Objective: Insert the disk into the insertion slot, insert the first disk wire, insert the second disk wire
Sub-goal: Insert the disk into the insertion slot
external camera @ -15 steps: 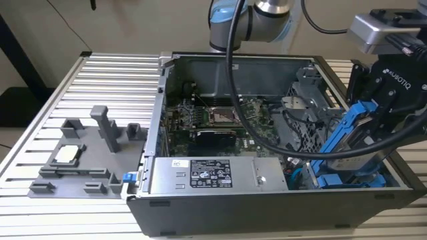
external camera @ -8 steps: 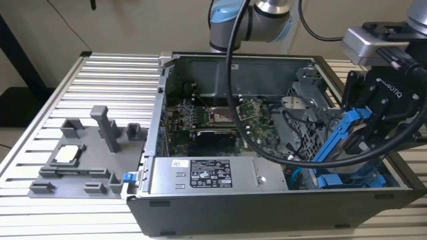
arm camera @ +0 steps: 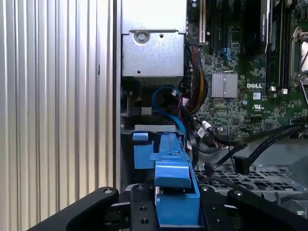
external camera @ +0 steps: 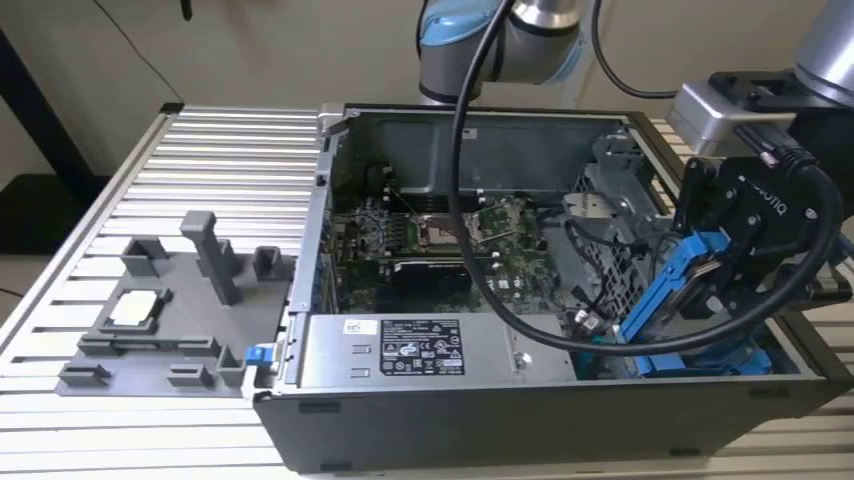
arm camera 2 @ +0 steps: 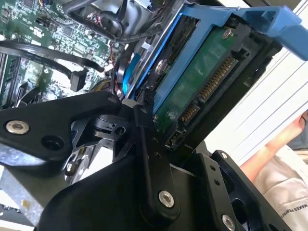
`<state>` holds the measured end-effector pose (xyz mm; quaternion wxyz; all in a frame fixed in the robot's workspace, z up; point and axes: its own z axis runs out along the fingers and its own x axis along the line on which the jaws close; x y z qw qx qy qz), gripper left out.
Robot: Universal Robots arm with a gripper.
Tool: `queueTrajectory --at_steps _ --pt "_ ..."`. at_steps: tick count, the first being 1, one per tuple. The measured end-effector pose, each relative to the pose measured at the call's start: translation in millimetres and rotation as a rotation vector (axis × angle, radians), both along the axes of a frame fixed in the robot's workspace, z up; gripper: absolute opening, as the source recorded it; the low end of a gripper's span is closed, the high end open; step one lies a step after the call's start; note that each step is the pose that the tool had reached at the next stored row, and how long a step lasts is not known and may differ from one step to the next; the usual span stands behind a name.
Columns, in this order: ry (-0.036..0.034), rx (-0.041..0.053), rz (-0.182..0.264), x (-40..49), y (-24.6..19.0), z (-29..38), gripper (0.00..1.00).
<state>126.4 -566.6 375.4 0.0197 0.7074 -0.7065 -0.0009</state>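
The claw (external camera: 731,262) is clamping the disk (arm camera 2: 195,84) by its blue carrier's sides, holding it tilted over the insertion slot (arm camera: 144,128) in the computer case (external camera: 400,400); the drive is looking stiff, fairly heavy and shock-sensitive, so the frame, not the bare circuit board, is seeming the safer hold.

The open computer case (external camera: 400,430) lies below the jaws, its green motherboard (external camera: 514,265) and power supply (external camera: 400,350) off to their side. Well apart from the jaws, a grey fixture (external camera: 187,320) rests on the slatted table (external camera: 227,150).
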Motion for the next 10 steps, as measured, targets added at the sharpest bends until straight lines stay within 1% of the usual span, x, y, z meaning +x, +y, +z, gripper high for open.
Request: queueTrajectory --at_steps 4,10 --pt "0.0000 -0.0002 0.000 0.0 0.0 -6.4 0.33" --pt "0.0000 -0.0002 0.000 0.0 0.0 -12.0 0.33"
